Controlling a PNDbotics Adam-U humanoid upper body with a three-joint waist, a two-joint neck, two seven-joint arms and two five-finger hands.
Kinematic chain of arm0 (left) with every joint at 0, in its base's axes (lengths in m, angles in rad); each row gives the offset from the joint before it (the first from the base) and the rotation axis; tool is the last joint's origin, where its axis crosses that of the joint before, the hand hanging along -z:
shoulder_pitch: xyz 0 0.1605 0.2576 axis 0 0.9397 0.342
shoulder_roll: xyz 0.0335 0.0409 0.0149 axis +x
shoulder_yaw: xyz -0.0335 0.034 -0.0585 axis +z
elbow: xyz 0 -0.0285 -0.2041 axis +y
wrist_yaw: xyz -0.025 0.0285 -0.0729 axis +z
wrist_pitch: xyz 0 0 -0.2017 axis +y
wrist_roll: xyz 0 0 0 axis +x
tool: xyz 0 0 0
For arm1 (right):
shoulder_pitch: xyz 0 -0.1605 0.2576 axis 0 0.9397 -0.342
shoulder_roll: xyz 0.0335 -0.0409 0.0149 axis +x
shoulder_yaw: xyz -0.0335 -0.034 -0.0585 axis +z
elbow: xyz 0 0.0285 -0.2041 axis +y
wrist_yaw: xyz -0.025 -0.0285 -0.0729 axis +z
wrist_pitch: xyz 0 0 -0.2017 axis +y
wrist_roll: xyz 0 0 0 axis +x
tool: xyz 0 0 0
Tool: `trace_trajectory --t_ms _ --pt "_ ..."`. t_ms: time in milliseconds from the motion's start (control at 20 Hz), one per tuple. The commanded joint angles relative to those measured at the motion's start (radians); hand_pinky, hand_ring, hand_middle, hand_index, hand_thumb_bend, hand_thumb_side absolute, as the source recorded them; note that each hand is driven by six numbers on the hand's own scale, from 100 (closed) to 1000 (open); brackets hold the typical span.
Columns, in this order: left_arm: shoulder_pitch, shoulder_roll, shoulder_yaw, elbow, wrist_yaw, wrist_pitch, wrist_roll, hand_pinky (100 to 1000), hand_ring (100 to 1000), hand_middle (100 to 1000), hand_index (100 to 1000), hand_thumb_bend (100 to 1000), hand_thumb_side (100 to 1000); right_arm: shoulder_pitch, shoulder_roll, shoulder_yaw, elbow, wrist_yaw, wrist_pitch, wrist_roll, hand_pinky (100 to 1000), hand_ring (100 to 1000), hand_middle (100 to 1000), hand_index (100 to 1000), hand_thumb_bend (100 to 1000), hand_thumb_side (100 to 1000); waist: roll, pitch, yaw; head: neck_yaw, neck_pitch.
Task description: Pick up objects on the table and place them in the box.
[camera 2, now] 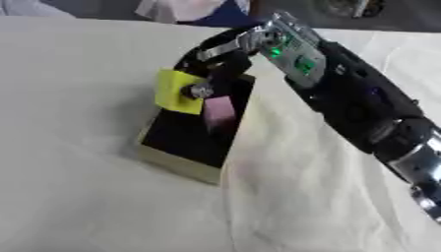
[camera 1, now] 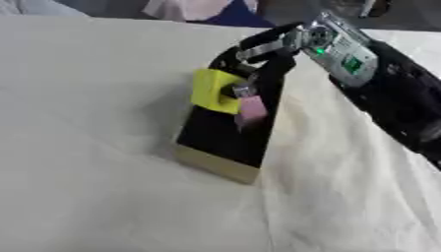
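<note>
Box (camera 1: 226,142): tan cardboard with a dark inside, standing on the cloth near the middle of the view, narrowing toward the far end; near wall pale and bare.
Yellow block (camera 1: 213,90): held above the box's far half, flat face turned toward the left, lifted clear of the cloth.
Pink piece (camera 1: 251,109): small, just below and to the right of the yellow block in view, against the dark inside of the box; whether touching the box floor cannot be told.
Right hand (camera 2: 226,58): reaching in from the upper right, over the far end of the box; fingers curled down and closed round the yellow block, a silver fingertip (camera 2: 202,90) pressed against its right face.
Right wrist (camera 2: 291,49): silver plate with a green light, just behind the fingers; black forearm running off toward the lower right.
Left hand: out of both views.
Table (camera 1: 86,187): covered with a cream cloth, creased to the right of the box.
Far edge: blurred shapes in white, pink and blue beyond the cloth, not touching anything on it.
</note>
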Motion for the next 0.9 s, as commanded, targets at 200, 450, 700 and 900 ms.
trace_trajectory --t_ms 200,450,700,900 --pt "-0.007 0.026 0.009 -0.02 -0.006 -0.001 0.002 684 749 753 844 299 655 -0.022 -0.021 0.006 0.007 -0.008 -0.03 0.003 998 1000 1000 1000 108 603 0.007 -0.015 0.0 -0.005 0.005" --pt "-0.007 0.025 0.01 -0.02 -0.005 -0.001 0.0 683 748 753 845 295 623 -0.025 -0.023 -0.005 0.009 -0.01 -0.014 0.003 994 1000 1000 1000 100 292 0.007 -0.016 -0.001 -0.004 0.005" --pt "-0.006 0.025 0.011 -0.02 -0.004 -0.001 0.001 682 747 751 844 303 633 -0.021 -0.03 -0.016 0.003 -0.012 0.042 0.003 986 1000 1000 1000 100 356 0.006 -0.019 -0.002 -0.003 0.005" --pt "-0.006 0.024 0.013 -0.02 -0.004 -0.003 0.005 682 747 751 844 306 636 -0.013 -0.037 -0.043 -0.017 0.015 0.068 0.003 985 1000 1000 1000 100 398 0.007 -0.02 -0.004 -0.004 0.005"
